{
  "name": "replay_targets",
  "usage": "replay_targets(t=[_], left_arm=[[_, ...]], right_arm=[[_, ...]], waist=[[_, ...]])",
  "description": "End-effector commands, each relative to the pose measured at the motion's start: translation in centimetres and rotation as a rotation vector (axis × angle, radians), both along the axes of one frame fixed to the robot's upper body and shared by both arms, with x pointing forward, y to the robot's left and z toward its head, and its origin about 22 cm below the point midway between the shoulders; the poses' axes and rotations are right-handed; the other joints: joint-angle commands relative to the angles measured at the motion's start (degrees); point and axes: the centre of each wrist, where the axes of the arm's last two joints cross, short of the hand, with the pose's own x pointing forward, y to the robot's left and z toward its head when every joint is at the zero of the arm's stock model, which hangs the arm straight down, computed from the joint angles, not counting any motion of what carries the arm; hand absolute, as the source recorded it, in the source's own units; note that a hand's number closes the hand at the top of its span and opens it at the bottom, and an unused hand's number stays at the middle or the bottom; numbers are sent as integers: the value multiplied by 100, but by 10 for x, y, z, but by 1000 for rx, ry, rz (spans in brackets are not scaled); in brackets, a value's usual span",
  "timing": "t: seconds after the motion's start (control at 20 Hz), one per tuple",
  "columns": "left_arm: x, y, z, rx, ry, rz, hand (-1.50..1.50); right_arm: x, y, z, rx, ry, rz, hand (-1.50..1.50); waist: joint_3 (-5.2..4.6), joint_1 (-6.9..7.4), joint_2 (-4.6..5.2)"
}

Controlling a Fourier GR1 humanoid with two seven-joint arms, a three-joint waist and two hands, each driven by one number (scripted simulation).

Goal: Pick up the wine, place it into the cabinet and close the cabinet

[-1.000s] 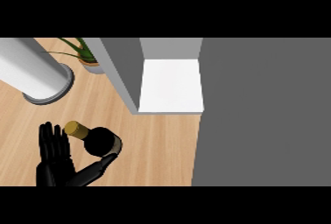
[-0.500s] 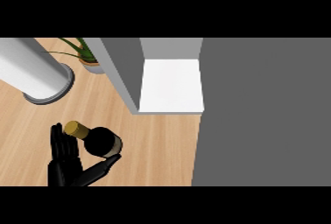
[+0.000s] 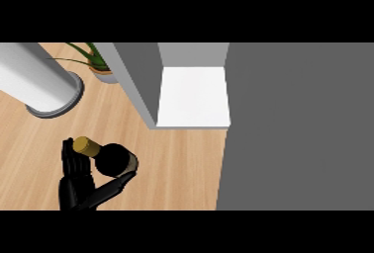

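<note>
The left hand [image 3: 77, 182] is still open around the wine bottle [image 3: 114, 159] over the near left of the surface [image 3: 175, 168], seemingly ready to grip it and carry it to the open cabinet [image 3: 194, 96] farther right.

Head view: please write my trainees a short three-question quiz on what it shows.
1. True or false: the wine bottle is already inside the cabinet.
2. Which hand is at the bottle? A) left B) right C) both
3. Fill in: between the grey cylinder and the cabinet stands a potted ____.
Key: 1 false, it stands on the counter; 2 A; 3 plant.
</note>
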Motion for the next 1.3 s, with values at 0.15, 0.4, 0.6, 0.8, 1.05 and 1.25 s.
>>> replay_targets(t=[0.15,0.4,0.6,0.8,1.05,1.25], left_arm=[[2,8,-8,-17,10,4,-150],[-6,-10,-39,-30,7,-14,-150],[-1,-18,-34,-49,15,-40,-150],[31,-15,-43,-50,1,-13,-150],[21,-2,-44,-91,-51,-43,-150],[32,-18,-49,-124,-79,-135,150]], right_arm=[[-18,-8,15,35,-59,40,-150],[-32,-4,9,35,-44,40,-150],[-38,3,15,30,-32,46,-150],[-18,2,14,40,-40,36,-150],[-20,-5,4,31,-49,33,-150],[-23,0,19,37,-33,48,-150]], waist=[[1,18,1],[-1,-7,-2],[-1,-4,-5],[-2,-6,6],[2,2,3],[-4,-21,3]])
